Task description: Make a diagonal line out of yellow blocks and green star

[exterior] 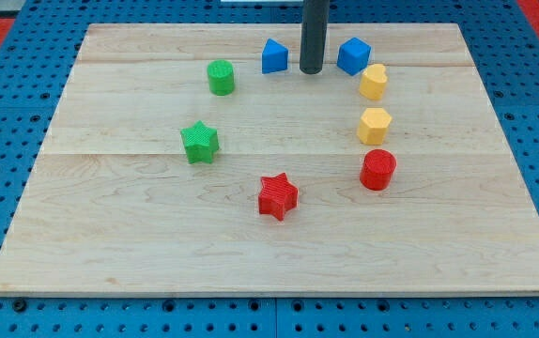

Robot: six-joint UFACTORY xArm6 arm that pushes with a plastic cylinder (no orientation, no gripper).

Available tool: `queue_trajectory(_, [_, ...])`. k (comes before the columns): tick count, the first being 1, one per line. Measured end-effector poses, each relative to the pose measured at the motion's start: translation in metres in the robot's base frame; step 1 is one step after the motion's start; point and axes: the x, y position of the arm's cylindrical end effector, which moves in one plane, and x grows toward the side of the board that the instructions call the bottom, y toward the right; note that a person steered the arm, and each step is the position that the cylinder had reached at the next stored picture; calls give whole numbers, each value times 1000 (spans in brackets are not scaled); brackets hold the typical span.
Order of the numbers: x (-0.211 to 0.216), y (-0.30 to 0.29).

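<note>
Table point(279, 272): pale wooden board on a blue pegboard surround, all four edges in view. My tip point(311, 71): lower end of a dark upright rod, set down near the view's top edge, between the blue block with a sloped top point(274, 56) on its left and the blue cube point(353, 55) on its right, close to both but touching neither. Pincer: there is none on this arm, so there is no open or closed state to record. Yellow heart-shaped block point(374, 82): just below and right of the blue cube, near it. Yellow hexagonal block point(375, 125): directly below the heart, a small gap between them, the pair forming a near-vertical column. Red cylinder point(377, 169): just below the hexagonal block, extending that column. Green star point(199, 142): left of centre, well apart from both yellow blocks, with bare board between. Green cylinder point(221, 77): above the star, slightly to its right, apart from it. Red star point(277, 196): below centre, alone. Open room: the whole lower third of the table toward the view's bottom edge holds no block; wide bare margins run along the left and right edges; the middle of the ring of blocks is likewise bare. The two blue blocks lie closest to an edge, the top one
</note>
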Motion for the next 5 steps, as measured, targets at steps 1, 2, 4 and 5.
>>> queue_trajectory(1, [1,11])
queue_trajectory(2, [-9,81])
queue_trajectory(4, [-13,86])
queue_trajectory(5, [-13,87])
